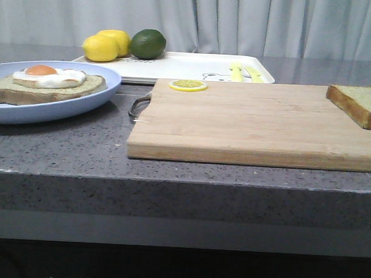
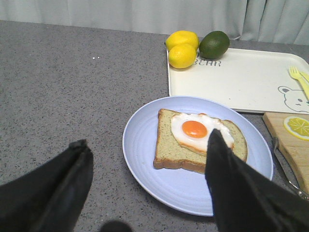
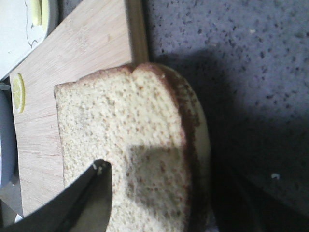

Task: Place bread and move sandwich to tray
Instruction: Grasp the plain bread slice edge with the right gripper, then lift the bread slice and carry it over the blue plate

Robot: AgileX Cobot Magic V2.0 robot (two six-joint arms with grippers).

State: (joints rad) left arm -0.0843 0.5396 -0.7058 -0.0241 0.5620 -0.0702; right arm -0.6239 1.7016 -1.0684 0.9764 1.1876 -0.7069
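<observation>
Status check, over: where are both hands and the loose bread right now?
Left hand open above the plate. Right hand at the bread, grip unclear. Bread on the cutting board; tray holds fruit at one end.

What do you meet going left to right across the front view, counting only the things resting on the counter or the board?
Blue plate with the egg-topped sandwich → lemon slice on the cutting board → bread at the board's right end.
</observation>
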